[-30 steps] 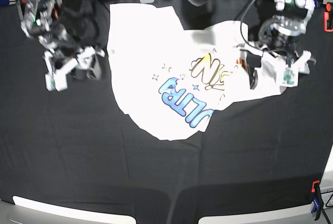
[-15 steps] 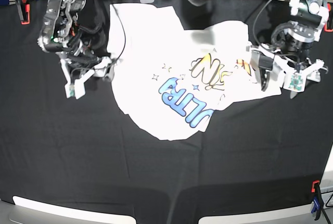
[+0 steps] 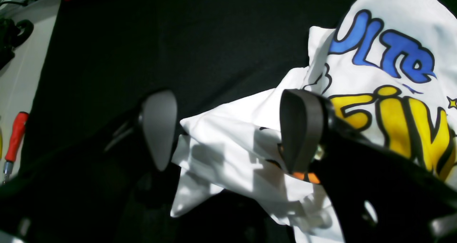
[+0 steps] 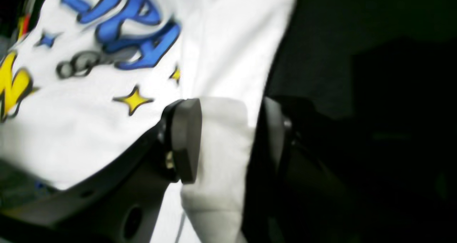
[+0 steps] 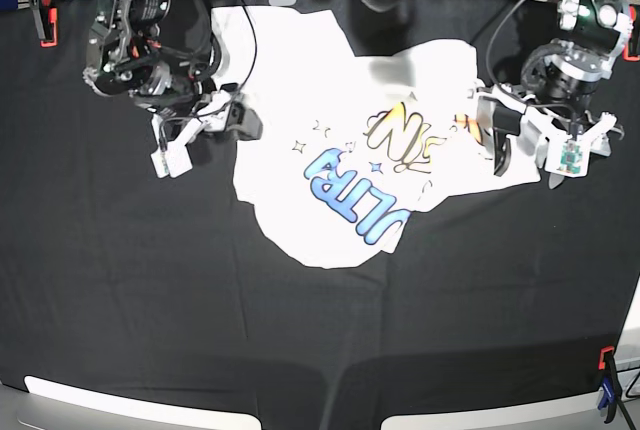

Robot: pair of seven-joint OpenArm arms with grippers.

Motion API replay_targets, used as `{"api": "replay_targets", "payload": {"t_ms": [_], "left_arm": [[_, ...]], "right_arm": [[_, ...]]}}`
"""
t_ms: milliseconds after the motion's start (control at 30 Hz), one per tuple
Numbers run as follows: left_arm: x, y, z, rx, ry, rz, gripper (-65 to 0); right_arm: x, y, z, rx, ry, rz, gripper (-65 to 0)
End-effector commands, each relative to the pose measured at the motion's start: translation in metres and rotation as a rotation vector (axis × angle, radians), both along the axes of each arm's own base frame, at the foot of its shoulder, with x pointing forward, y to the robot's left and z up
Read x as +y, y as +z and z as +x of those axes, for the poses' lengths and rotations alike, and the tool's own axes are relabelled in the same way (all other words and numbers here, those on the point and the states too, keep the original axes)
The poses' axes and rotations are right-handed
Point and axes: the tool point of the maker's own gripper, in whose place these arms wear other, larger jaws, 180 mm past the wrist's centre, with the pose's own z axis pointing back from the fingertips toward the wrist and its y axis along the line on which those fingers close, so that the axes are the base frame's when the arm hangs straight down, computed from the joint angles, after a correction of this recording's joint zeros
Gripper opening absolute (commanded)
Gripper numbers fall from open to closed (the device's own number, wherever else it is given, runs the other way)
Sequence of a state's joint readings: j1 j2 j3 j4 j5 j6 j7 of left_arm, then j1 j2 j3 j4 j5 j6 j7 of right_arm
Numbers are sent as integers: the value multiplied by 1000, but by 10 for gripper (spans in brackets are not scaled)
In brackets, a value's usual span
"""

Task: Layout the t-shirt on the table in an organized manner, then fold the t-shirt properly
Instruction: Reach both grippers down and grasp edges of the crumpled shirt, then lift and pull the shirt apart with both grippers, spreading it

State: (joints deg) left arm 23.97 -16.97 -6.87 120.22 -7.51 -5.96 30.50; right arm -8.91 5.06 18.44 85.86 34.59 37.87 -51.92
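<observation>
Moved in since a sec ago: my right gripper (image 5: 205, 130) has reached the t-shirt (image 5: 330, 140) edge, and the cloth there has bunched inward. Its jaws, half-open, straddle a fold; can't tell if pinched. My left gripper (image 5: 527, 150), jaws part open, hangs over the opposite corner, holding nothing. Shirt lies crumpled mid-counter (image 5: 120, 290), print up. Layout unfinished, folding not begun.
</observation>
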Motion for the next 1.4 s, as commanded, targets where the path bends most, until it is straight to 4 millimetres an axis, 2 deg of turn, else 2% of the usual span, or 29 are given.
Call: {"api": "replay_targets", "payload": {"t_ms": [0, 133, 200, 233, 400, 533, 667, 833, 1000, 1133, 1267, 1367], "left_arm": [[1, 12, 4, -45, 1, 2, -235], [1, 12, 4, -45, 1, 1, -235], [1, 12, 4, -45, 1, 2, -235], [1, 12, 4, -45, 1, 2, -235], [1, 12, 4, -45, 1, 2, -235], [1, 12, 3, -44, 1, 1, -235], [1, 12, 4, -45, 1, 0, -235], [-3, 12, 3, -43, -3, -43, -235], [-13, 15, 3, -40, -15, -159, -235], [-16, 16, 2, -39, -17, -194, -235], [-16, 16, 2, -39, -16, -196, -235], [-16, 16, 2, -39, -16, -199, -235]], "right_arm": [[0, 6, 3, -24, 19, -4, -391], [0, 6, 4, -30, 15, -1, -527], [0, 7, 5, -36, 11, 1, -633], [0, 8, 6, -40, 9, 2, -650], [-2, 8, 6, -42, 6, -4, -650], [-24, 10, 9, -49, -58, -18, -650], [-74, 16, 9, -62, -157, -77, -650], [-159, 39, 7, -94, -251, -229, -650], [-250, 87, 3, -150, -357, -403, -650], [-312, 134, -7, -206, -461, -515, -650], [-359, 179, -21, -256, -559, -603, -650], [-382, 205, -31, -287, -617, -646, -650]]}}
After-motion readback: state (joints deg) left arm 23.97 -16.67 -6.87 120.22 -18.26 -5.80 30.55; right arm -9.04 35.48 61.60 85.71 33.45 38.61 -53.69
